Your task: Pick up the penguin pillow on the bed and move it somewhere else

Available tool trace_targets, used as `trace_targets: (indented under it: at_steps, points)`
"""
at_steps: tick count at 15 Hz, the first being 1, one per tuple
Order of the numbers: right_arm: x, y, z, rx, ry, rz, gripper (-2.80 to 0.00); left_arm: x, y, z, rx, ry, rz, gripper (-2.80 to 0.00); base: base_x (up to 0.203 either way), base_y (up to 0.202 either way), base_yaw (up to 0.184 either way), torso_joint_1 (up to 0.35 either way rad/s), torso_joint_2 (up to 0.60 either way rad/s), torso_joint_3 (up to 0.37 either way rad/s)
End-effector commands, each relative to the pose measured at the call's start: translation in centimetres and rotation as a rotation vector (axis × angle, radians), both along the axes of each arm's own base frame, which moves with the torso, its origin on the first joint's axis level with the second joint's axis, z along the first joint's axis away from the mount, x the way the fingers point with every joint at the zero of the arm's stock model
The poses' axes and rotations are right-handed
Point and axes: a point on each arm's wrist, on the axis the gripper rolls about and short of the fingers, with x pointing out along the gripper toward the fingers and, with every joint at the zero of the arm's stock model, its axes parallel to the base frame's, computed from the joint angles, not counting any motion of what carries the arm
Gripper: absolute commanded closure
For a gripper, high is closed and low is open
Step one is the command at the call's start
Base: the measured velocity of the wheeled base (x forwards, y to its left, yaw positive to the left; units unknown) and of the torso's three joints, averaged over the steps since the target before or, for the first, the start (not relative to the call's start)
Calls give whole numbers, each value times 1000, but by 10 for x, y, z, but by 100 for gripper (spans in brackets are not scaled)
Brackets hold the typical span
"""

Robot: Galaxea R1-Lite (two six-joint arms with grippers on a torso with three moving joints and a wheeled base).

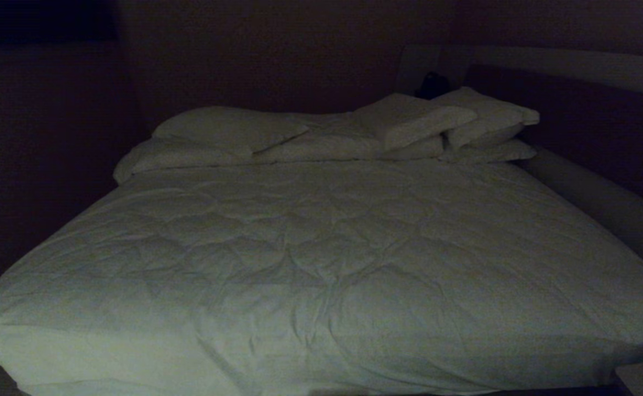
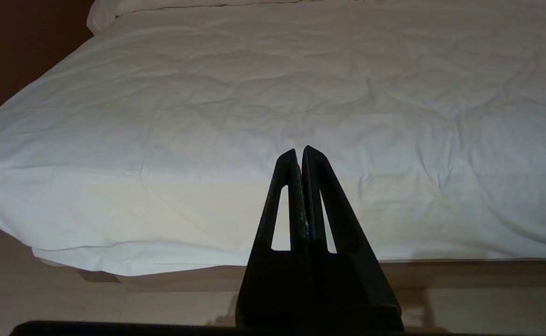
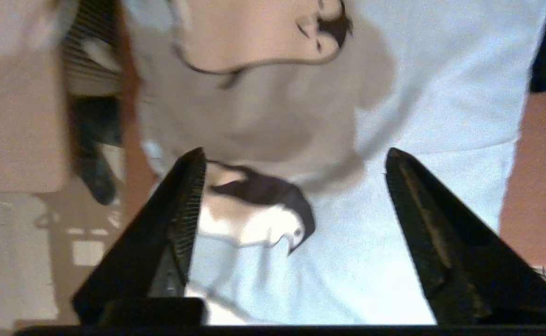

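- Your right gripper is spread wide in the right wrist view, and its fingers clamp nothing.
- The penguin pillow lies right under it and fills most of that view. It's pale blue-grey fabric, blurred.
- One black-and-white penguin print sits just inside the finger at 7 o'clock, and part of another shows at 12 o'clock.
- You can't tell whether the finger at 7 o'clock touches the fabric. The one at 4 o'clock shows a clear gap to the print.
- Brownish surfaces show past the pillow edge at 3 and 9 o'clock, too blurred to name.
- Your left gripper is pinched shut on nothing, tips together. It points at the bed from off its near edge, over pale floor.
- In the left wrist view a white quilted duvet hangs over the near edge of the bed, wrinkled.
- Neither arm is visible in the head view, and the penguin pillow doesn't show there.
- At 12 o'clock in the head view, plain white pillows are stacked along the far end, with more piled at 1 o'clock.
- A small dark object sits behind that 1 o'clock pile, too dim to identify.
- The pale padded frame runs down the side at 3 o'clock.
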Motion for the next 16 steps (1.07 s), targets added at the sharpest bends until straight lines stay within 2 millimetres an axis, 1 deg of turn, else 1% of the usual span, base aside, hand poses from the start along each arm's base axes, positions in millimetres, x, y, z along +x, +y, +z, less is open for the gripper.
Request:
trace_targets:
  at_steps: [1, 3, 6, 8, 11, 12, 14, 16]
  points:
    - [21, 10, 34, -9, -58, 42, -280, 0, 0, 0, -1, 0, 0, 0, 0, 0, 0, 0, 0, 0]
    - [44, 7, 56, -33, -83, 103, -280, 0, 0, 0, -1, 0, 0, 0, 0, 0, 0, 0, 0, 0]
    - [77, 2, 81, -100, -101, 195, -280, 0, 0, 0, -1, 0, 1, 0, 0, 0, 0, 0, 0, 0]
    - [104, 3, 92, -130, -113, 269, -280, 0, 0, 0, -1, 0, 1, 0, 0, 0, 0, 0, 0, 0]
    - [145, 3, 100, -137, -119, 383, -280, 0, 0, 0, -1, 0, 0, 0, 0, 0, 0, 0, 0, 0]
    - [158, 4, 102, -137, -121, 420, 0, 0, 0, 0, -1, 0, 0, 0, 0, 0, 0, 0, 0, 0]
    - [184, 10, 107, -136, -126, 490, 0, 0, 0, 0, -1, 0, 0, 0, 0, 0, 0, 0, 0, 0]
    - [220, 25, 118, -159, -129, 603, 0, 0, 0, 0, -1, 0, 0, 0, 0, 0, 0, 0, 0, 0]
